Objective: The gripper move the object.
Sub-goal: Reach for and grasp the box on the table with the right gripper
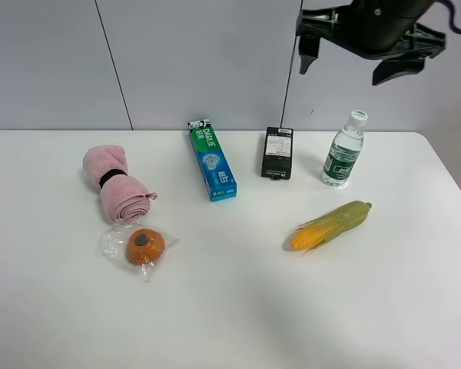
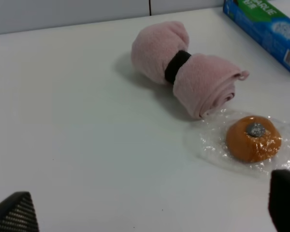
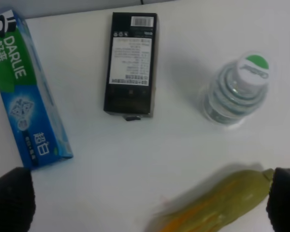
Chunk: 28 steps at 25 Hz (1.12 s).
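The flat black box with a white label (image 1: 277,153) lies on the white table (image 1: 230,315) at the back, between the toothpaste box and the water bottle. It also shows in the right wrist view (image 3: 131,63). My right gripper (image 1: 346,65) hangs high above the table, over the box and bottle, with its fingers spread; in the right wrist view (image 3: 147,203) it is open and empty. My left gripper (image 2: 150,212) is open and empty, well above the table's left side; it is out of the exterior view.
A blue-green toothpaste box (image 1: 212,160) lies left of the black box. A water bottle (image 1: 343,150) stands right of it. A corn cob (image 1: 332,225) lies in front. A rolled pink towel (image 1: 114,183) and a plastic-wrapped orange item (image 1: 144,246) lie at the left.
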{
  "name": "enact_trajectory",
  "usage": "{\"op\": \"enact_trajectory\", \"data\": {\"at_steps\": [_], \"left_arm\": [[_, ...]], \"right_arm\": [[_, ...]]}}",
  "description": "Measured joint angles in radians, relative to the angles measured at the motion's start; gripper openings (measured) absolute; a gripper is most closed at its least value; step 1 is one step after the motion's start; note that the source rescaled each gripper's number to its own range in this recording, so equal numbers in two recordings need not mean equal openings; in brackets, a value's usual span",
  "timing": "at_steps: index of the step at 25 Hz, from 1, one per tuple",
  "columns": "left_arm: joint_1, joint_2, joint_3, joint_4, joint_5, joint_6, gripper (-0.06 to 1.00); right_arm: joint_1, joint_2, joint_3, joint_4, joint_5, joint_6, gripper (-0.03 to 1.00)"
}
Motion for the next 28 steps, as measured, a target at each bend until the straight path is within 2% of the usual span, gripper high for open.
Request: {"op": "enact_trajectory", "data": {"at_steps": [5,12,16,22,28], "left_arm": [[0.0,0.0,0.0,0.0,0.0,0.0,1.0],[0.0,0.0,0.0,0.0,0.0,0.0,1.0],[0.0,0.0,0.0,0.0,0.0,0.0,1.0],[0.0,0.0,0.0,0.0,0.0,0.001,1.0],[0.0,0.0,0.0,0.0,0.0,0.001,1.0]], "right_arm": [[0.037,0.137,-0.079,-0.009,0.008,0.045,0.84],[0.037,0.257,-0.081,-0.023,-0.002,0.097,0.82],[0.037,0.279,-0.081,-0.045,-0.073,0.158,0.82],[0.037,0.282,-0.081,-0.162,-0.154,0.286,0.82],[0.008,0.292,-0.083,-0.179,-0.209,0.32,0.82]]}}
